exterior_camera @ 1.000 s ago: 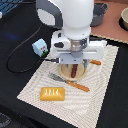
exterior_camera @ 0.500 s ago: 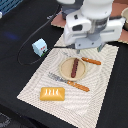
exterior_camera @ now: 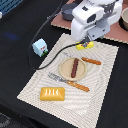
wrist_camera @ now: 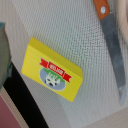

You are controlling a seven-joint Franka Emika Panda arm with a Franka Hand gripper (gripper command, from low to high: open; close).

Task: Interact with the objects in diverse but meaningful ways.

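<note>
The flat yellow red-labelled box (exterior_camera: 84, 46) (wrist_camera: 52, 75) lies on the woven mat (exterior_camera: 100, 85) at its far edge. My gripper (exterior_camera: 85, 42) hangs right over the box. Its fingers are hidden by the white hand, but one shows at the left edge of the wrist view. The dark brown sausage (exterior_camera: 75, 67) lies on the round tan plate (exterior_camera: 64, 69) in the middle of the mat. The orange ridged bread block (exterior_camera: 53, 93) sits at the mat's near corner. The small white-and-blue carton (exterior_camera: 40, 47) stands off the mat on the exterior view's left.
An orange-handled knife (exterior_camera: 91, 61) (wrist_camera: 114, 47) lies beside the plate, close to the box. Another orange-handled utensil (exterior_camera: 70, 81) lies in front of the plate. A black cable (exterior_camera: 32, 52) loops past the carton. A grey pot (exterior_camera: 123, 18) stands on a pinkish board (exterior_camera: 67, 14) behind the arm.
The arm has moved from above the plate toward the mat's far edge and now hangs over the yellow box. The sausage on the plate is now uncovered.
</note>
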